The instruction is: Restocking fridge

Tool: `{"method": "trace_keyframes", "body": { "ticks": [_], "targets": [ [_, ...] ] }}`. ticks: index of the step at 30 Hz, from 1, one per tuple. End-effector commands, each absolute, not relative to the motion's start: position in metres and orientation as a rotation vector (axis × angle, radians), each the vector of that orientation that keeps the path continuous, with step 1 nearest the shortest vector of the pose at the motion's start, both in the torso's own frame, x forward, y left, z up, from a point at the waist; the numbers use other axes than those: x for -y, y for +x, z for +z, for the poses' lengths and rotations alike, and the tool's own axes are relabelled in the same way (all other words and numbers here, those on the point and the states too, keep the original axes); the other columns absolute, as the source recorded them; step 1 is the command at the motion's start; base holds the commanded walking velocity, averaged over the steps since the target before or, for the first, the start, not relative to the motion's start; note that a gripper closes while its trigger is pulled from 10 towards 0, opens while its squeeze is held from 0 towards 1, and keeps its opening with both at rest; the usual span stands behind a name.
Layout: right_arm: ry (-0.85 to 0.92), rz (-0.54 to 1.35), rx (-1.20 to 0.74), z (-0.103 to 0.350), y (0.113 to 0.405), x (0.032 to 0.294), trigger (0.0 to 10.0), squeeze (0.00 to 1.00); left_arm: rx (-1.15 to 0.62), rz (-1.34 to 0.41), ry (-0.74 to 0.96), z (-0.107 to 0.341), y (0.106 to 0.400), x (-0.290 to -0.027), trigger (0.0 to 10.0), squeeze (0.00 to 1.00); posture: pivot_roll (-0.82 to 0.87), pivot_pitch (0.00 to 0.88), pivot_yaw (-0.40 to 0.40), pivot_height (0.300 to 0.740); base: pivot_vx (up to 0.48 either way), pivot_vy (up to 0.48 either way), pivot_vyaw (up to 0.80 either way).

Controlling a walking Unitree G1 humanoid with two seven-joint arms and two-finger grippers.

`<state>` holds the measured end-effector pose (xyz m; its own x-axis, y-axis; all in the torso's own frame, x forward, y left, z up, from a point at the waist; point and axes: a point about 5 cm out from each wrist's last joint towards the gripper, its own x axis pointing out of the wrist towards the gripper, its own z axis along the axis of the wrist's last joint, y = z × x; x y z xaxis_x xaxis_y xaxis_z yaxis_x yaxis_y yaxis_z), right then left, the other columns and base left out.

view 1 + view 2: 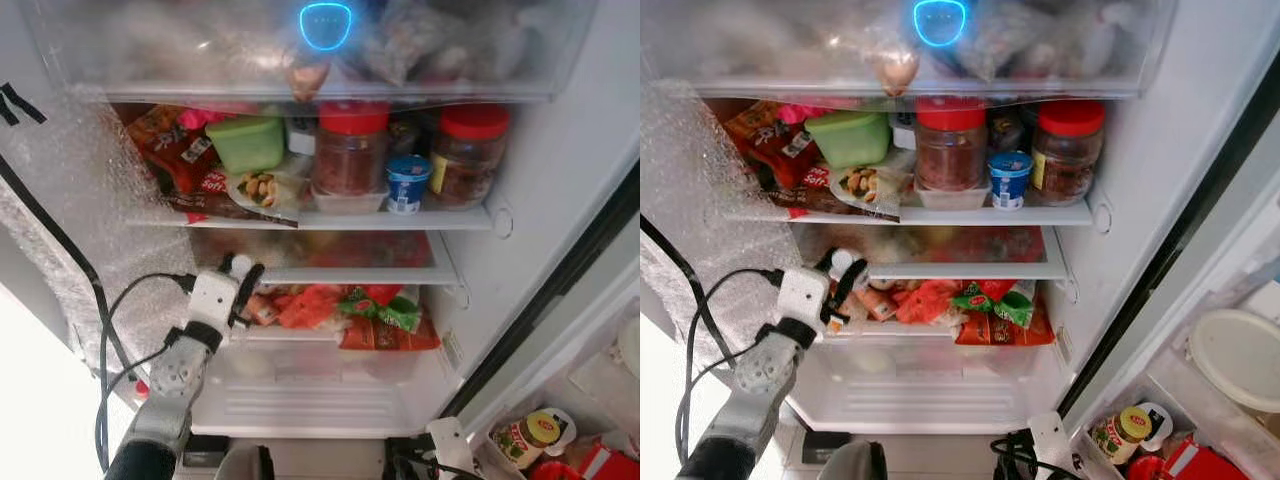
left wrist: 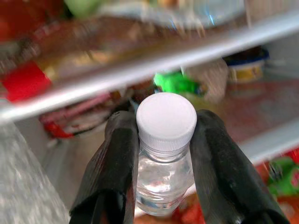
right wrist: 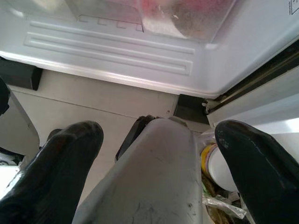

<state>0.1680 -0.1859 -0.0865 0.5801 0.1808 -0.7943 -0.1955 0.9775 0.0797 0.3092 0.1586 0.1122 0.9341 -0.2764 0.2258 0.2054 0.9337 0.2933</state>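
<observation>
Left wrist view shows the left gripper (image 2: 166,154) closed on a small clear water bottle (image 2: 164,184), its two black fingers (image 2: 114,163) pressing on the neck from both sides just under the white ribbed cap (image 2: 166,119). From the head camera the same gripper (image 1: 240,280) is raised at the left side of the open fridge (image 1: 560,180), at the level of the thin shelf (image 1: 350,273) below the main one, and the white cap (image 1: 238,264) sits between the finger ends. Black cables (image 1: 105,330) hang from the silver left arm (image 1: 175,375). Just beside the gripper, to its right, red and orange snack packets (image 1: 310,305) and a green packet (image 1: 385,312) lie on a lower shelf. On the main shelf above stand two jars with red lids (image 1: 350,150), a small blue and white cup (image 1: 407,183) between them, a green lidded box (image 1: 247,143) and red packets (image 1: 175,150) at the left. A blue glowing ring (image 1: 325,25) shines at the top of the fridge. At the bottom right, the door rack holds a jar with a yellow label (image 1: 1120,430) and a white lid (image 1: 1240,358). The right gripper (image 3: 159,154) hangs low in front of the fridge bottom, its fingers (image 3: 60,163) spread wide and holding nothing, with a grey part of the robot seen between them above the pale floor (image 3: 88,105).
</observation>
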Motion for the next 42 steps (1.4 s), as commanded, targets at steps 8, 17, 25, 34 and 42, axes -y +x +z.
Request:
{"method": "trace_keyframes", "body": {
  "ticks": [8,17,25,34,42],
  "targets": [
    [-0.035,0.198,-0.986,-0.092,0.151,0.202,10.0,0.0,0.299,-0.174,0.215,0.114,0.321,-0.168,10.0,0.0,-0.08,0.055,-0.066,0.632,0.0,0.0,0.0],
    [-0.046,0.208,-0.979,-0.091,0.15,0.205,10.0,0.0,0.218,-0.082,0.154,0.093,0.317,-0.187,10.0,0.0,-0.1,0.077,-0.08,0.632,0.0,0.0,0.0],
    [-0.047,0.208,-0.982,-0.091,0.148,0.206,10.0,0.0,0.322,-0.083,0.132,0.11,0.323,-0.18,10.0,0.0,-0.1,0.082,-0.086,0.632,0.0,0.0,0.0],
    [-0.046,0.21,-0.977,-0.092,0.146,0.206,10.0,0.0,0.347,-0.086,0.139,0.124,0.339,-0.178,10.0,0.0,-0.11,0.087,-0.082,0.632,0.0,0.0,0.0],
    [-0.037,0.216,-0.974,-0.092,0.144,0.204,10.0,0.0,0.21,-0.06,0.123,0.096,0.33,-0.192,10.0,0.0,-0.11,0.095,-0.076,0.632,0.0,0.0,0.0]
  ]
}}
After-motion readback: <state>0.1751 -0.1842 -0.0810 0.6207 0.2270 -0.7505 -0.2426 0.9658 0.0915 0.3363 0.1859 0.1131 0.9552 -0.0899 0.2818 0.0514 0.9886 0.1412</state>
